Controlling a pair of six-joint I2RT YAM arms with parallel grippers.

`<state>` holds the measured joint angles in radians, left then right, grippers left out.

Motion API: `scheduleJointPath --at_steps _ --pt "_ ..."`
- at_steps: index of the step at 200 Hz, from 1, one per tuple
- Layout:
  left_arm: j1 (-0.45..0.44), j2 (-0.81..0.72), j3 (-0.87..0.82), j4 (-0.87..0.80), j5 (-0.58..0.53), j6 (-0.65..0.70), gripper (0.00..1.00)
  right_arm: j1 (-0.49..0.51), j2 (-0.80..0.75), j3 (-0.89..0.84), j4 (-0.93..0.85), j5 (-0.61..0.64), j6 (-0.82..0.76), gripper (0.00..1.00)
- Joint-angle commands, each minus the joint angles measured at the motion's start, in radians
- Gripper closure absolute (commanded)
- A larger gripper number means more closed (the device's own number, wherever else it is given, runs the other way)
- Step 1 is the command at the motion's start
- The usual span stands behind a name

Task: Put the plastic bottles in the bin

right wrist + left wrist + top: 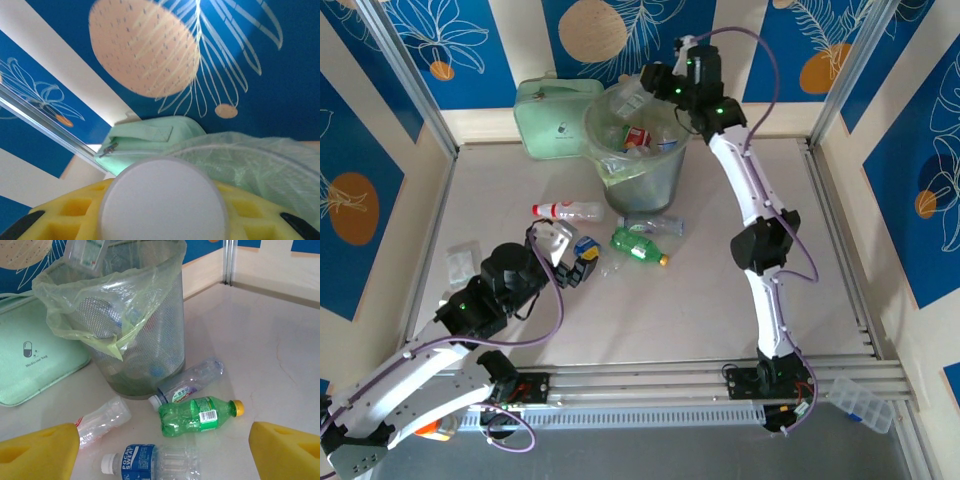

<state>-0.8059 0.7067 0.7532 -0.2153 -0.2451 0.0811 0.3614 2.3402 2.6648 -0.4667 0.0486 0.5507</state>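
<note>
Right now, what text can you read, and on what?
"POCARI SWEAT": blue label on the white-capped clear bottle.
"Medicine bag": pale green case, beneath a pill symbol.
White barcode label on the green bottle: too small to read.
Label on the clear bottle beside the bin: blurred.

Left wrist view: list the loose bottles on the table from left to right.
clear bottle with red label → blue-labelled bottle → clear bottle beside the bin → green bottle
</note>
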Motion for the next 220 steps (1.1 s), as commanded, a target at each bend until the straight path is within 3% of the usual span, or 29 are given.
scheduleJointPath --at_steps 1,35,74,118,180,220 --pt "-0.009 -0.016 -0.012 0.035 -0.022 0.017 0.12 0.002 0.042 0.043 -0.006 0.056 -0.039 0.79" --pt "-0.008 -0.013 -0.014 0.037 -0.024 0.018 0.12 0.019 0.059 0.004 -0.003 0.083 -0.074 0.76" --pt "-0.009 -0.011 -0.015 0.042 -0.046 0.020 0.11 0.013 0.046 0.009 -0.050 0.117 -0.114 0.43" --pt "-0.006 -0.004 -0.014 0.046 -0.057 0.020 0.11 0.006 -0.055 0.009 -0.076 0.143 -0.173 0.30" --pt "-0.002 -0.009 -0.015 0.046 -0.085 0.020 0.11 -0.022 -0.180 -0.070 -0.090 0.162 -0.186 0.31" --pt "0.002 -0.009 -0.013 0.044 -0.095 0.017 0.10 -0.015 -0.197 -0.119 -0.104 0.081 -0.190 0.48"
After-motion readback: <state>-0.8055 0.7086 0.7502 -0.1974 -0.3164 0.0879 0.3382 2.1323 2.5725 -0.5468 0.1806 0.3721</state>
